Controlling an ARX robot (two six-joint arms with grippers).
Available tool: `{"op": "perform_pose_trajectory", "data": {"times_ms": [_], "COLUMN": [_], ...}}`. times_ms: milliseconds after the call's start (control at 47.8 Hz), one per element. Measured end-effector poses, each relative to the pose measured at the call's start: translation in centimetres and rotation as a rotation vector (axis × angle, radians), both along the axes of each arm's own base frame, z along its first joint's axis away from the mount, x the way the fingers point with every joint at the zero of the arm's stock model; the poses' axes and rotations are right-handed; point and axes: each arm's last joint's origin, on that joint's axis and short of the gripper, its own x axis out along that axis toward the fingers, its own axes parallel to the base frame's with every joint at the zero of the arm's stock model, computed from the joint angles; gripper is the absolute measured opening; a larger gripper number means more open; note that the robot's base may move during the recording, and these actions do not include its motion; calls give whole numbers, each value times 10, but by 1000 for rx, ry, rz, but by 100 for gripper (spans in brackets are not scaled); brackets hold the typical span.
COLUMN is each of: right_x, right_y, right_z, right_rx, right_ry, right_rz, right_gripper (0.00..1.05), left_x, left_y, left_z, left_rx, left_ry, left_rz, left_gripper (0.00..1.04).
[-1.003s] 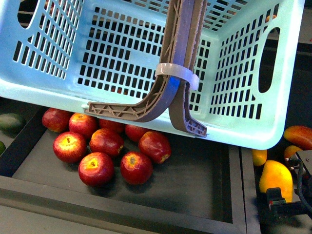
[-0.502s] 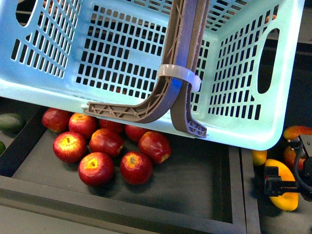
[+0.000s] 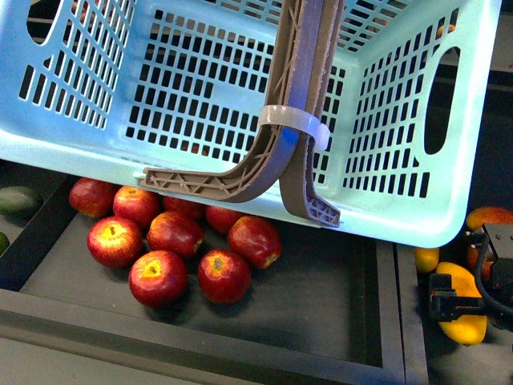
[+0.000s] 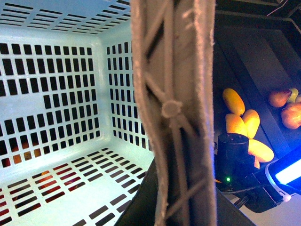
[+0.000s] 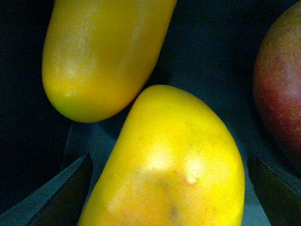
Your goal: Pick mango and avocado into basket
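Note:
The teal basket hangs tilted across the top of the front view, and its inside is empty. My left gripper is shut on its two brown handles, which are tied with a whitish zip tie. My right gripper is open and low over a yellow mango at the right edge. In the right wrist view this mango lies between the spread fingers. A dark green avocado lies at the far left.
Several red apples lie in the black tray under the basket. A raised divider separates them from the mango bin. A second yellow mango touches the first, and red-and-yellow mangoes lie beside them. More yellow mangoes show past the handles.
My right gripper has come in from the lower right and now sits over the yellow mango. The basket and left gripper have not moved.

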Motion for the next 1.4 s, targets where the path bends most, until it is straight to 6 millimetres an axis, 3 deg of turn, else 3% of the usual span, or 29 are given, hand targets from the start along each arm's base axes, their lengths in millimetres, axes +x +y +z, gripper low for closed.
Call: {"op": "perform_pose_trajectory", "data": {"times_ms": [251, 418, 544, 815, 1087, 1150, 1254, 1401], "right_x": [-4, -10, -12, 6, 16, 14, 6, -5], "right_y": [-3, -7, -13, -27, -18, -8, 15, 54], "right_z": [-3, 2, 19, 121, 215, 255, 302, 332], "right_rx": [0, 11, 44, 170, 283, 336, 389, 425], "right_ry": [6, 9, -21, -240, -435, -519, -612, -663], "right_rz": [-12, -29, -60, -174, -192, -169, -88, 41], "right_gripper": [67, 66, 66, 66, 66, 66, 66, 66], "left_x": [0, 0, 0, 0, 0, 0, 0, 0], "left_y": [0, 0, 0, 0, 0, 0, 0, 0], "left_z": [0, 0, 0, 0, 0, 0, 0, 0], "left_rx": [0, 0, 0, 0, 0, 0, 0, 0], "left_ry": [0, 0, 0, 0, 0, 0, 0, 0], "left_rz": [0, 0, 0, 0, 0, 0, 0, 0], "left_gripper": [7, 7, 7, 7, 7, 7, 7, 7]}}
